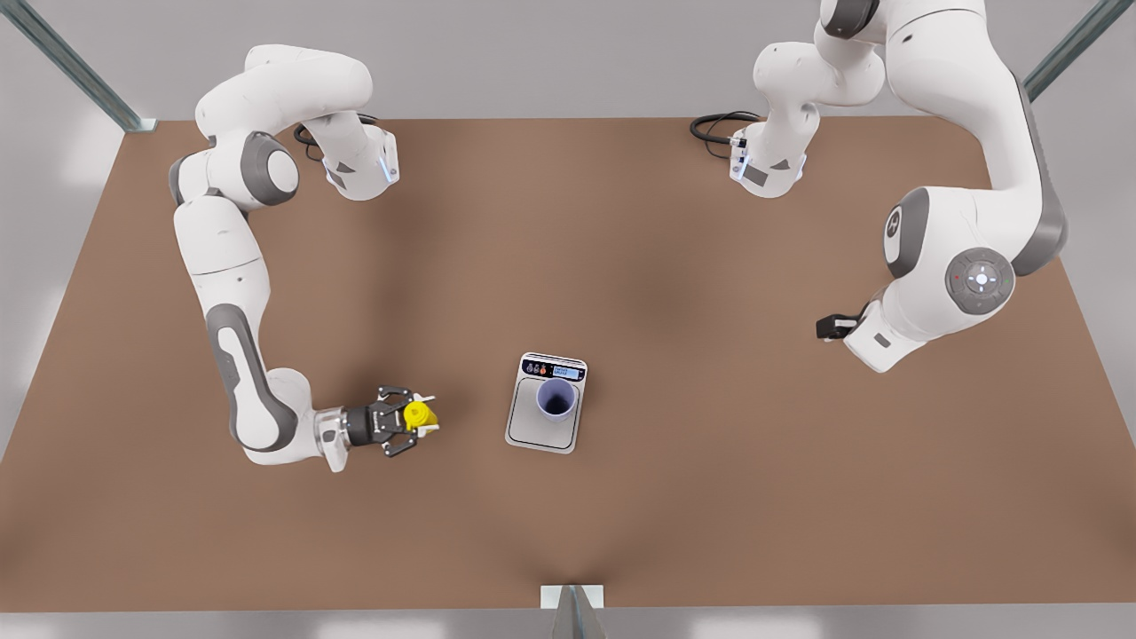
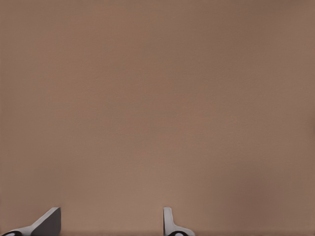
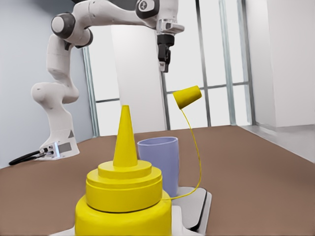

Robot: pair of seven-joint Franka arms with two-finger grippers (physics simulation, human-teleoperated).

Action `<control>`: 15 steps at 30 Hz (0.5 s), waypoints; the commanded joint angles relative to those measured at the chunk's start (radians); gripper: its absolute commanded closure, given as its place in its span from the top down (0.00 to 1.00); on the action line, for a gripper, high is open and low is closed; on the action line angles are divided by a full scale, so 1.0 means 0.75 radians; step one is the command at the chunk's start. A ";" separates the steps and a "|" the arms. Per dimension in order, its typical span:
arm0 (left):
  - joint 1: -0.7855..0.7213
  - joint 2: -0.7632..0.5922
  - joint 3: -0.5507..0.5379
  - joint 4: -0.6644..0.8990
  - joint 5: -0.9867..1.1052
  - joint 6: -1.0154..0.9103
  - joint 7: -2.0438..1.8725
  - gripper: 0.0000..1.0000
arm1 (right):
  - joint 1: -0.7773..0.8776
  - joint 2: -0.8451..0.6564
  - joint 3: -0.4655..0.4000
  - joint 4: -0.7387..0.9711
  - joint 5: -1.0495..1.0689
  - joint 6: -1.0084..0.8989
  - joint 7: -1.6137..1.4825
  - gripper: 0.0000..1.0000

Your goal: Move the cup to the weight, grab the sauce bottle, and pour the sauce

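Front view first: the small bright yellow plastic squeeze sauce bottle (image 1: 419,414) is being held by the right gripper (image 1: 410,419) on the front view's left, well back from the front edge of the brown table (image 1: 710,497). The two fingers are being pressed in on the bottle from either side, as far as can be made out from above.

The little lavender handleless cup (image 1: 555,401) is already being carried by the flat silver rectangular scale (image 1: 543,437) in the middle of the table, upright, so the first step looks done.

In the right wrist view the bottle's cone nozzle (image 3: 125,137) is being shown up close and upright, with the cup (image 3: 158,157) and scale (image 3: 199,211) just behind it. A small yellow cap (image 3: 187,97) is being dangled off to the side on a thin strap, so the nozzle is probably open already.

The left gripper (image 1: 830,327) is being parked well off on the front view's right, just waiting; in its own wrist view its fingers (image 2: 47,223) are being kept apart over bare table.

Handling guess: the bottle is likely light and squishy, a bit slippery too. The grip is best kept on the round body below the shoulder, and not too hard, or sauce is going to be squirted early. The loose cap could get swung around while tilting.
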 commanded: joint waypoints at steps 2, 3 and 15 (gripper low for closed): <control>0.000 0.000 0.000 0.000 0.000 0.000 -0.002 1.00 | 0.002 0.007 0.000 0.000 0.003 0.002 -0.001 0.52; 0.000 0.000 -0.002 0.000 0.000 0.000 -0.002 1.00 | 0.002 0.017 0.000 0.000 0.003 0.002 -0.009 0.52; -0.002 0.000 -0.002 0.000 0.000 0.000 -0.002 1.00 | 0.002 0.033 0.000 0.000 0.003 0.007 -0.009 1.00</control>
